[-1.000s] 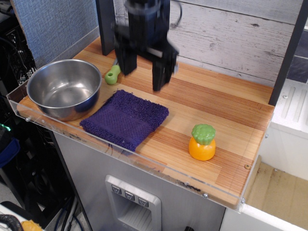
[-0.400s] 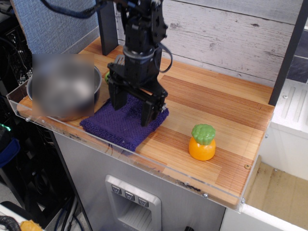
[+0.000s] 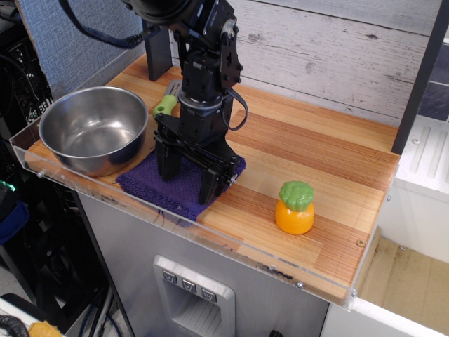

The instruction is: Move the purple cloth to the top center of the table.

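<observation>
Cloth lies flat at the table's 7 o'clock edge, just beside the bowl at its 10 o'clock. The gripper stands on it, fingers apart and tips pressed into the pile. By my reading nothing is gripped yet: closing, lifting and carrying to 12 o'clock all remain.

Left side: a round steel bowl fills the near-left corner of the striped wooden table, just short of the dark purple terry cloth.
Behind the bowl: a small green-handled object lies near the black post.
Right front: an orange toy with a green top stands alone.
Top centre: bare planks along the whitewashed back wall.
Front edge: a clear acrylic rim rises just past the cloth.
</observation>
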